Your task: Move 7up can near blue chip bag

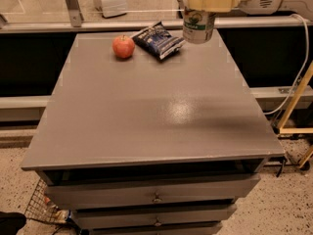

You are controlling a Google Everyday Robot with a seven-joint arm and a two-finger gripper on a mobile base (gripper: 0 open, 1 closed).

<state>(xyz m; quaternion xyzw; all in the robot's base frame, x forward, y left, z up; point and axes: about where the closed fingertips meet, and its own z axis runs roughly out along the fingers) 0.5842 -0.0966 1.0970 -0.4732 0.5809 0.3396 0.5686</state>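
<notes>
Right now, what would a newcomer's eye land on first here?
The cream gripper, clamped on the can at top right, at the far edge of the grey table. Just left of the can lies the blue bag, with a red apple on the bag's left.
</notes>
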